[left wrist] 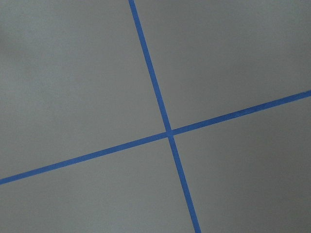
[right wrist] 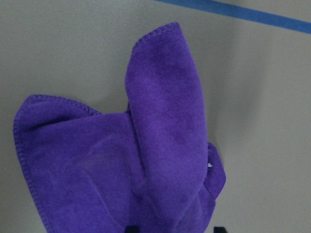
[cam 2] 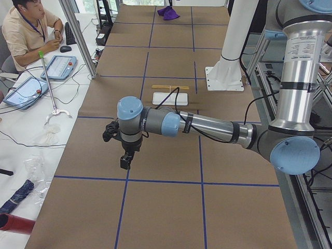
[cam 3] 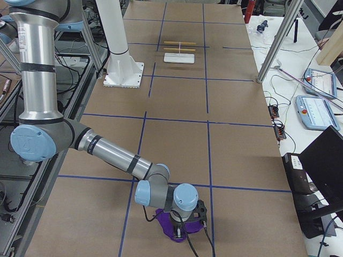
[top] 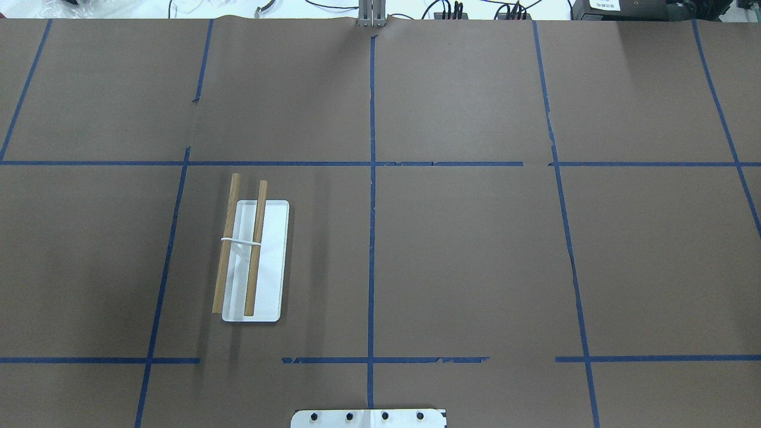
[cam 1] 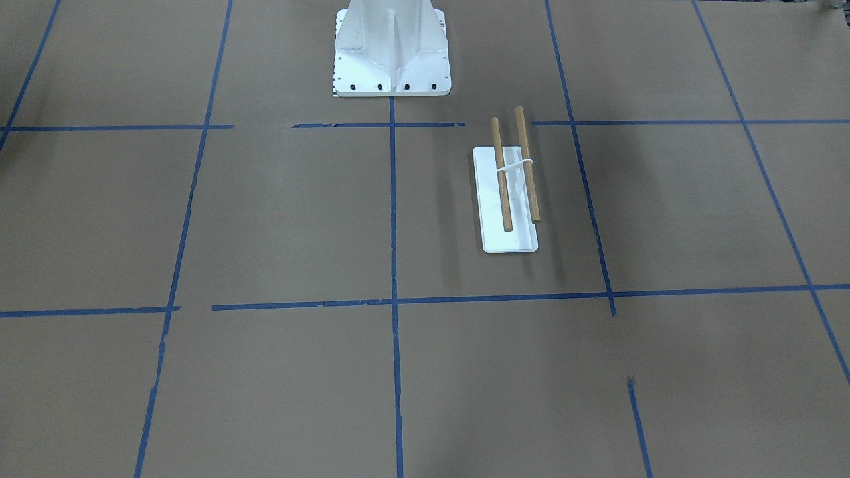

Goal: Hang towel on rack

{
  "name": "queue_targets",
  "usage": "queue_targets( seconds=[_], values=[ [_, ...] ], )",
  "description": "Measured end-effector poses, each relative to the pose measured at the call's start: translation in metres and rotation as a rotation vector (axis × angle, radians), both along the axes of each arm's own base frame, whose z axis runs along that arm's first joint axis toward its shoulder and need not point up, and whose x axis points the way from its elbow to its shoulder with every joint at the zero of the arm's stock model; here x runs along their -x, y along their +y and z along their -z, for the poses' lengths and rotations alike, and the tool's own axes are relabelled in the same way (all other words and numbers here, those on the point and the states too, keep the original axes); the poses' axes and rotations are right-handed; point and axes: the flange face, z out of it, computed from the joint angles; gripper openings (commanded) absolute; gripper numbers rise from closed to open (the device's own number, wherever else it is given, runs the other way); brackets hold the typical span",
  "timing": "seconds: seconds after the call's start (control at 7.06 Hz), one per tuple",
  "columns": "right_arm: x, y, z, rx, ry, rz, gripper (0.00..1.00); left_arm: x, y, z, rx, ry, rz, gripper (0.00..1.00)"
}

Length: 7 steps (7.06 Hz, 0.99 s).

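The purple towel [right wrist: 160,160] lies bunched in a peaked mound at the table's end on my right, also seen in the exterior right view [cam 3: 174,231] and far off in the exterior left view [cam 2: 168,11]. My right gripper [right wrist: 172,229] is down on it, with a raised fold running between the two dark fingertips. It is closing on the towel. The rack [top: 255,261] stands bare on the table's left half, with two wooden dowels over a white base [cam 1: 508,242]. My left gripper [cam 2: 125,162] hangs over bare table, far from the rack. I cannot tell if it is open or shut.
The white bolted pedestal [cam 1: 392,53] stands at the robot's side of the table, near the rack. Blue tape lines [left wrist: 167,132] grid the brown table cover. An operator [cam 2: 28,31] sits at a side bench with tablets [cam 2: 57,66]. Metal frame posts [cam 3: 276,48] stand along the far edge.
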Motion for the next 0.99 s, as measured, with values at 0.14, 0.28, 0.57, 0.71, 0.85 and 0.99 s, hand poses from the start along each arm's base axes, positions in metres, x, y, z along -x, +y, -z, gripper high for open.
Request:
queue_targets(
  seconds=[0.14,0.28,0.57,0.71,0.85,0.99],
  values=[
    [0.000,-0.005,0.005,-0.009,-0.002,-0.004,0.00,-0.003,0.001,0.000,0.005,0.032,-0.006,1.00],
    [-0.001,-0.017,0.022,-0.035,-0.009,-0.015,0.00,-0.006,0.002,0.000,0.013,0.079,-0.015,1.00],
    [-0.004,-0.050,0.108,-0.064,-0.029,-0.063,0.00,-0.009,0.005,-0.001,0.023,0.131,-0.024,1.00],
    [-0.004,-0.059,0.148,-0.071,-0.040,-0.079,0.00,-0.010,0.006,0.000,0.021,0.138,-0.025,1.00],
    [0.000,-0.064,0.196,-0.085,-0.063,-0.098,0.00,-0.010,0.006,0.002,0.018,0.140,-0.025,1.00],
    [0.012,-0.064,0.261,-0.092,-0.088,-0.124,0.00,-0.010,0.004,0.006,0.009,0.142,-0.026,1.00]
  ],
)
